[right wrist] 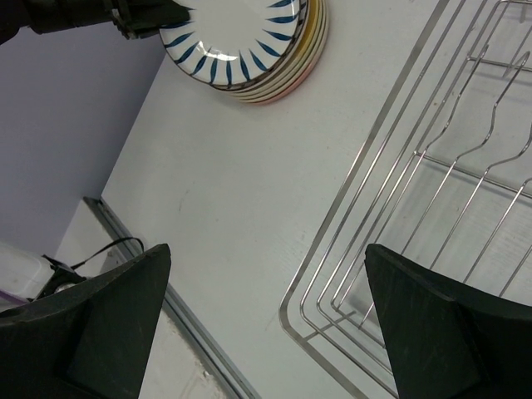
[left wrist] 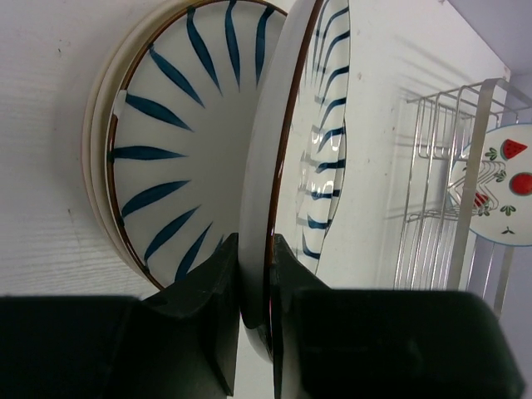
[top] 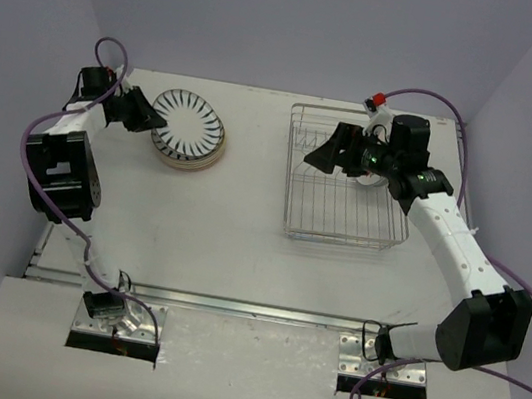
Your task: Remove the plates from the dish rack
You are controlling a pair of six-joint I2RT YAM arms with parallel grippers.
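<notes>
In the top external view, a plate standing in the dish rack [top: 345, 212] is partly hidden behind the right arm. A white desk [top: 238, 246] is shown, closed in by lavender walls [top: 304, 23]. The rack is set toward the desk's far right corner, and the stack of plates [top: 190, 137] toward its far left corner. The right fingers [top: 334, 155] are spread apart above the rack with nothing between them. The left fingers [top: 149, 118] are placed at the stack's left rim.

In the left wrist view, the stack is partly covered by a blue-striped plate [left wrist: 291, 150], seen nearly edge-on. Its rim is clamped between the left fingers [left wrist: 212, 287]. The stack's top plate is striped likewise. Beyond, a fruit-marked plate [left wrist: 509, 179] is seen upright in the rack, cut off by the frame edge.

In the right wrist view, rack and stack are both cut off. The right fingers [right wrist: 116, 316] are held wide apart above the bare desk at the rack's corner.
</notes>
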